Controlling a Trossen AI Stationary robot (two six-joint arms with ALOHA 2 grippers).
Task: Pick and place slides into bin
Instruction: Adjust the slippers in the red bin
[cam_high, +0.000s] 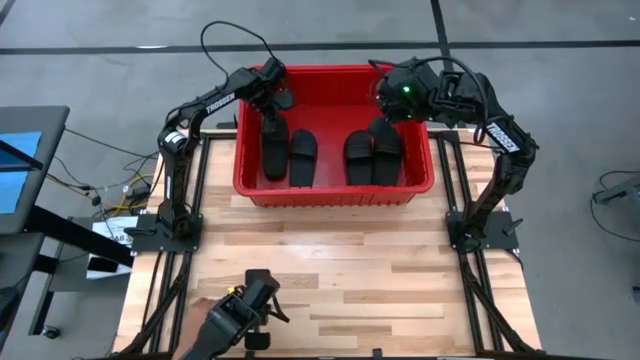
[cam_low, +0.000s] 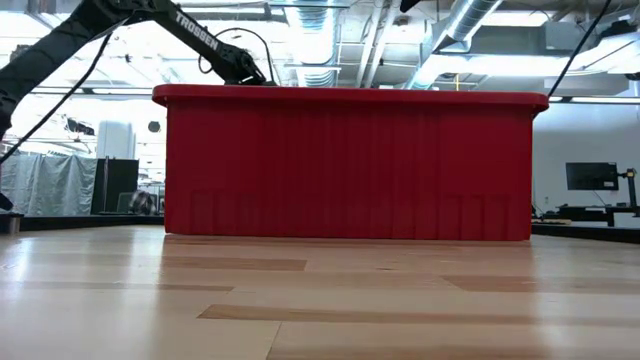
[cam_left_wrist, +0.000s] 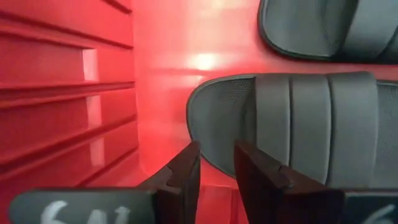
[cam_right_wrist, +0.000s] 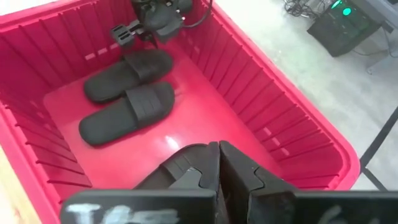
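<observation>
Four slides (cam_high: 303, 157) in bin (cam_high: 335, 192); left gripper (cam_left_wrist: 214, 168) fingers parted, empty, above one; right gripper (cam_right_wrist: 219, 163) closed, empty.

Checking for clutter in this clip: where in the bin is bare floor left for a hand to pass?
Inside the bin, a bare red strip runs down the middle between the left pair of slides and the right pair of slides. The far corners are crowded: the left gripper and right gripper hang there.
</observation>
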